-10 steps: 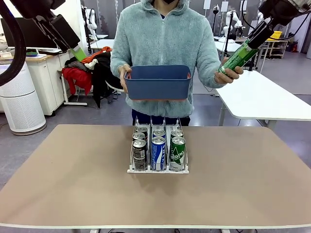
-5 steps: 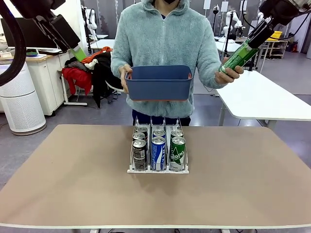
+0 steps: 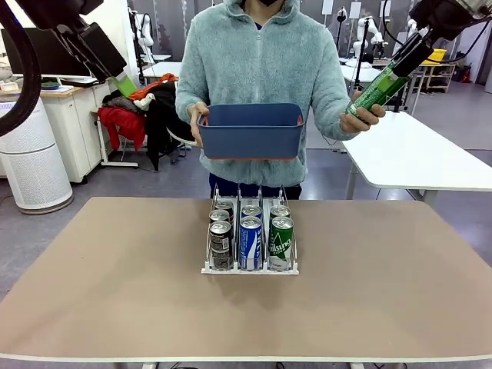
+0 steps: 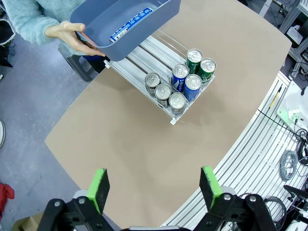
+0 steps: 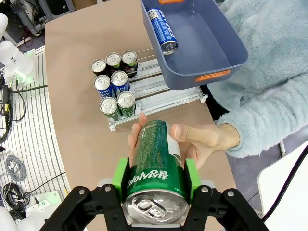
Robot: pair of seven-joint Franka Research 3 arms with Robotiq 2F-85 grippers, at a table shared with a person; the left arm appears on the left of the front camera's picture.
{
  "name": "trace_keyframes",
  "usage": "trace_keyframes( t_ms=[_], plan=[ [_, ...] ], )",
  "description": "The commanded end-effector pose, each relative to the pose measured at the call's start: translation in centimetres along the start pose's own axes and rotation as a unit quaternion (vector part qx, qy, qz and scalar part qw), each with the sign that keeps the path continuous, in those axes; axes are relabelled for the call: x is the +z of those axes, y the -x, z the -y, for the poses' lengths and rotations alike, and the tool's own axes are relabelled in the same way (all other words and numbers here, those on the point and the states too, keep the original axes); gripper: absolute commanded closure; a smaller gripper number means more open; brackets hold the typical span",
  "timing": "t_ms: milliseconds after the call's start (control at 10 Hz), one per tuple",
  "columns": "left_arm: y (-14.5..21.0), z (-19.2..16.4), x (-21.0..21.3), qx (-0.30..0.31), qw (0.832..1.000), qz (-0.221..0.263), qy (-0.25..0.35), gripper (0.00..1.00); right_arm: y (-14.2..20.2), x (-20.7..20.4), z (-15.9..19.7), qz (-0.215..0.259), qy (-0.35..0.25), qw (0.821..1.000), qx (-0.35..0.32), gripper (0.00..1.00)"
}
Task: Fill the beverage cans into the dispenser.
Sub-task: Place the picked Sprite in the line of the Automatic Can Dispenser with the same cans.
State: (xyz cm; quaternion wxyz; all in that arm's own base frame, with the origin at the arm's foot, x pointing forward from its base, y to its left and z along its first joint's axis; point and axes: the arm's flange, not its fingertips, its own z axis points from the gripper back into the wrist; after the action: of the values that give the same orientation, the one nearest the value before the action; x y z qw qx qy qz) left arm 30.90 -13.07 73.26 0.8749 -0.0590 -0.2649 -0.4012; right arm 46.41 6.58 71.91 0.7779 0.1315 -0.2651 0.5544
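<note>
- The right gripper [image 5: 155, 167] is up high at the table's far right, clamped on the top end of a green can [image 5: 153, 154]; its 2 pads press the can's sides.
- A person's hand [image 5: 199, 139] grips the same can's lower end.
- The left gripper [image 4: 154, 174] hangs high over the table's left side, jaws spread wide with nothing between them.
- The dispenser [image 3: 231, 270] sits mid-table [image 3: 115, 277], its front lip facing the robot.
- 7 cans [image 3: 250, 242] stand upright in it: 3 black in the left lane, 2 blue-and-white in the middle, 2 green on the right, all crowded to the front.
- The person's other hand [image 4: 72, 36] holds a dark blue bin [image 3: 250, 131] above the dispenser's far end.
- 1 blue can [image 5: 162, 29] lies on its side in the bin.
</note>
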Motion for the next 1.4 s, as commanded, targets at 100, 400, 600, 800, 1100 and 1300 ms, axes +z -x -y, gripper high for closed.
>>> trace_keyframes(
  t_ms=[100,400,600,800,1100,1300],
  plan=[
    [0.2,-0.1,0.0,0.000,1.000,-0.002,0.002,0.00,0.0,0.1,-0.2,0.001,-0.003,1.000,0.001,1.00],
    [0.2,-0.1,0.0,0.000,1.000,-0.002,0.002,0.00,0.0,0.1,-0.2,0.001,-0.003,1.000,0.001,1.00],
    [0.2,-0.1,0.0,0.000,1.000,-0.002,0.002,0.00,0.0,0.1,-0.2,0.001,-0.003,1.000,0.001,1.00],
    [0.2,-0.1,0.0,0.000,1.000,-0.002,0.002,0.00,0.0,0.1,-0.2,0.001,-0.003,1.000,0.001,1.00],
    [0.2,-0.1,0.0,0.000,1.000,-0.002,0.002,0.00,-0.1,-0.2,-1.1,-0.004,-0.007,1.000,0.002,0.42],
    [0.2,-0.1,0.0,0.000,1.000,-0.002,0.002,0.00,-0.3,0.3,-2.8,-0.013,-0.008,1.000,0.009,0.42]
  ],
)
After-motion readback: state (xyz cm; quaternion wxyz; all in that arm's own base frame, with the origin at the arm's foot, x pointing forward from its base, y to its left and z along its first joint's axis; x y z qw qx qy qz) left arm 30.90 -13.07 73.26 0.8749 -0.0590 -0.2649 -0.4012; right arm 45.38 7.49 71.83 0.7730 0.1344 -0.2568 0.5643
